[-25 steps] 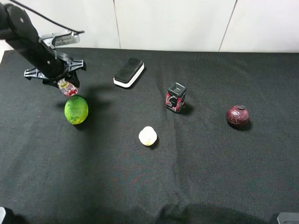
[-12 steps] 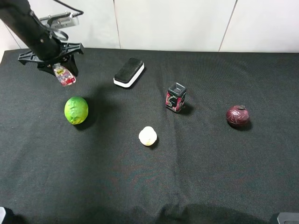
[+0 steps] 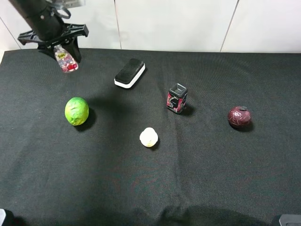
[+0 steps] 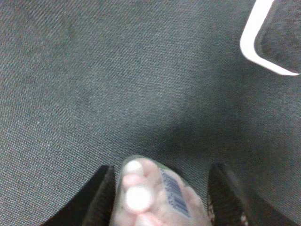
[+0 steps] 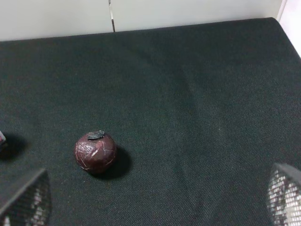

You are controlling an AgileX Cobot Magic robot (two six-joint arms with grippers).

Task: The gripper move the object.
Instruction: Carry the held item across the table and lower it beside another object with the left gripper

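Note:
My left gripper [image 3: 65,52] is high above the table's far left corner, shut on a small clear bottle [image 3: 66,61] with a red-pink label and yellow mark. The bottle hangs below the fingers, well off the cloth. In the left wrist view the bottle [image 4: 155,193] sits between the two black fingers [image 4: 99,197], its barcode showing. My right gripper [image 5: 155,207] is open, with only its two finger edges in its wrist view; it does not show in the exterior high view.
On the black cloth lie a green fruit [image 3: 76,111], a black-and-white eraser block [image 3: 130,73], a black-and-red boxy item [image 3: 177,98], a pale ball [image 3: 148,137] and a dark red ball [image 3: 239,117], which also shows in the right wrist view [image 5: 95,151].
My left gripper has risen and moved back from beside the green fruit towards the far left corner, carrying the bottle. Nothing else has moved.

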